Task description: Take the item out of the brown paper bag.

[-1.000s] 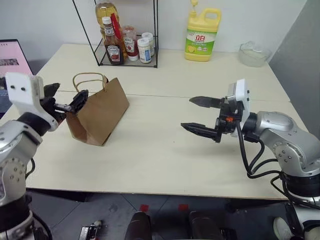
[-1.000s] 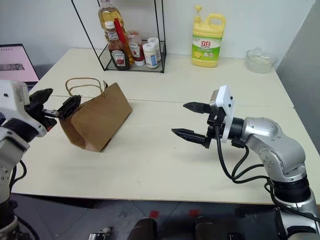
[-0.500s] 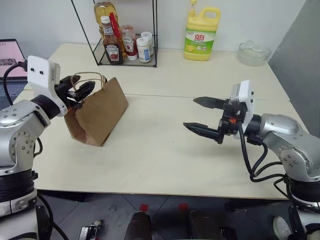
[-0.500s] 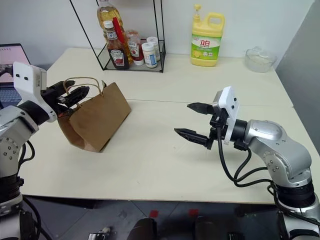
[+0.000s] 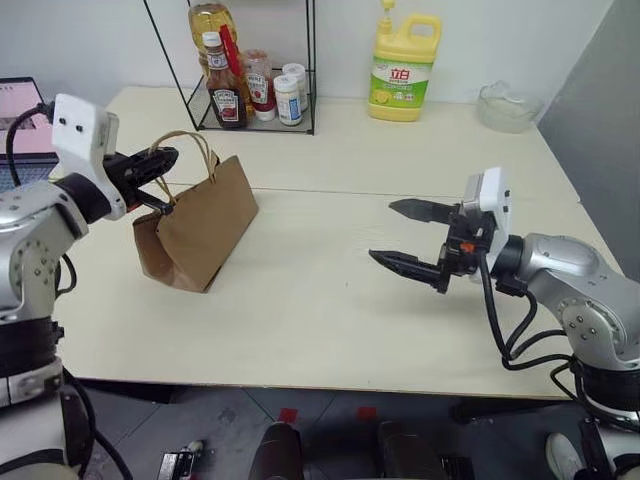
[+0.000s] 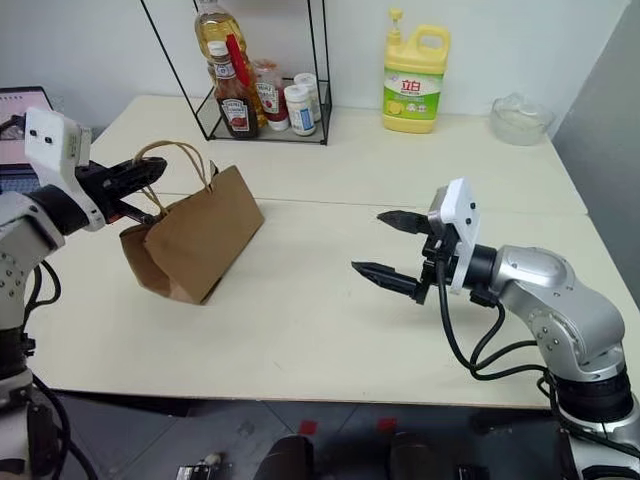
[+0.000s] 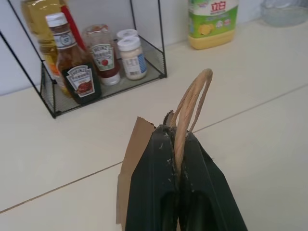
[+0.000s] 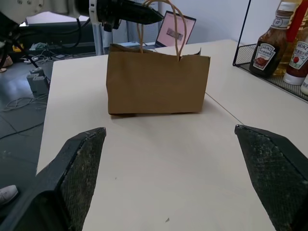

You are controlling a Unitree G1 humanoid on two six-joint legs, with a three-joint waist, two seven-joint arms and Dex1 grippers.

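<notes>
Brown paper bag (image 5: 195, 225) stands on the pale table (image 5: 330, 300) in the left eye view; the left gripper (image 5: 165, 157) is clenched on a bag handle (image 5: 185, 138), beside a wire rack (image 5: 250, 70) of sauce bottles and a yellow jug (image 5: 403, 65) by the white wall. In the left wrist view, both fingers (image 7: 159, 183) pinch the handle. In the right wrist view, the right gripper (image 8: 175, 175) is spread wide, well apart from the bag ahead. The item itself is not visible.

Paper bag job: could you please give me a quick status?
Left gripper shut on the brown paper bag's handle. Right gripper open, off the bag. Item unseen. Nothing in the way.
</notes>
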